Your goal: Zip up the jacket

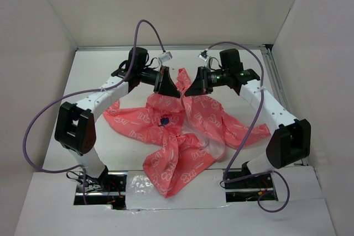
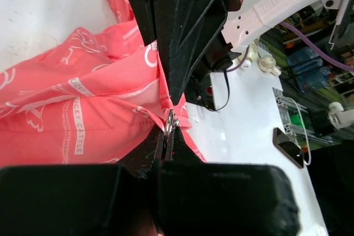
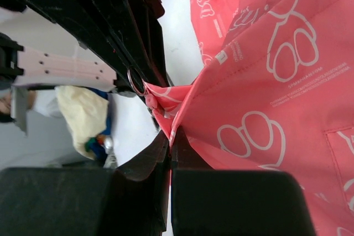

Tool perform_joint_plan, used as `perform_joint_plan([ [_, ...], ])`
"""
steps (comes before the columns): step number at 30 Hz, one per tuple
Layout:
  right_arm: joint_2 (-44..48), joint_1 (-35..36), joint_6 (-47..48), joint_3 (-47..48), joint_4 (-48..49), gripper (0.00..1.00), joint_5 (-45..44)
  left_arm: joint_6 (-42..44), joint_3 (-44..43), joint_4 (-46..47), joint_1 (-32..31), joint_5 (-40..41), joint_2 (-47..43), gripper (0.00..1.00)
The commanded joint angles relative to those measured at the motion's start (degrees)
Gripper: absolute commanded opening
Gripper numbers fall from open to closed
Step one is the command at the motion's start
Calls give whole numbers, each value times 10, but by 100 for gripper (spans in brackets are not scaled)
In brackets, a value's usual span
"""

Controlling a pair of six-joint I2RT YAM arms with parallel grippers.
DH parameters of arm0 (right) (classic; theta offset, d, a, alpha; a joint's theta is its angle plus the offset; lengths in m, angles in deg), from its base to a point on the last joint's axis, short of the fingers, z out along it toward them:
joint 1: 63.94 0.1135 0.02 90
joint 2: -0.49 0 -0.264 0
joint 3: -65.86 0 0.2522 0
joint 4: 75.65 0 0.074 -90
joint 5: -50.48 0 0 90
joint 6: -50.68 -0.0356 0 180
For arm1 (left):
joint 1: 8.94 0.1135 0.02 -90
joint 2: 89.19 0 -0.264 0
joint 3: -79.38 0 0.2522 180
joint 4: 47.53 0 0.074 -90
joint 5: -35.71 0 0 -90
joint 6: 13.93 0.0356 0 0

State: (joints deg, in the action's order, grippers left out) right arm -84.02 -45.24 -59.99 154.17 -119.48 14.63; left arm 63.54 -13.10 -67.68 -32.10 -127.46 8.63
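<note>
Closest to the lens, my left gripper (image 2: 168, 136) has its jaws pressed together on the small metal ring of the zip pull (image 2: 171, 122), with pink cloth bunched just beside it. My right gripper (image 3: 170, 135) is likewise clamped, pinching a folded edge of the jacket (image 1: 193, 115) right next to that ring. Seen from above, the 2 grippers sit nearly nose to nose over the far middle of the worktop (image 1: 99, 70). The jacket lies spread below them in the centre, 1 sleeve toward the left edge, 1 toward the right, and a crumpled part reaching the near edge. The dark chest mark (image 1: 164, 121) shows near the middle. I judge this to be the pulling step itself: slider in 1 gripper, cloth braced in the other. How much of the zip is closed I cannot tell, since folds hide the teeth. Next I should draw the pull steadily along the zip line while the right side holds the fabric taut and straight, so no cloth jams the slider.
</note>
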Motion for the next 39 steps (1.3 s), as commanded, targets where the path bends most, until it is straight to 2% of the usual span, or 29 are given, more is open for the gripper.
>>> perform_joint_plan([
  [1,7,-4,-83,8,68,0,41,-4,9,34,-9,13,-30,0],
  [4,-5,-15,-79,27,17,0,21,-5,39,59,-16,42,-56,0],
  [10,22,-30,-131,-21,99,0,-4,-5,53,86,-25,37,-75,0],
  [13,36,-45,-175,-41,189,0,-7,-29,74,116,-28,8,-80,0],
  [17,40,-58,-251,-49,266,0,13,-12,78,89,-42,26,-78,0],
  [21,27,-80,-206,17,166,0,26,-5,90,86,-46,36,-84,0],
  [26,21,-126,-208,24,151,0,54,12,96,74,-58,64,-106,0],
  [33,24,-123,-193,24,167,0,102,10,95,73,-75,82,-105,0],
  [35,23,-119,-154,36,152,0,126,7,94,78,-74,92,-99,0],
  [36,19,-110,-73,74,68,0,122,1,92,81,-73,95,-99,0],
  [37,13,-104,-32,89,27,0,104,-1,89,84,-70,94,-98,0],
  [39,15,-94,23,97,-18,11,111,-24,83,107,-56,83,-95,0],
])
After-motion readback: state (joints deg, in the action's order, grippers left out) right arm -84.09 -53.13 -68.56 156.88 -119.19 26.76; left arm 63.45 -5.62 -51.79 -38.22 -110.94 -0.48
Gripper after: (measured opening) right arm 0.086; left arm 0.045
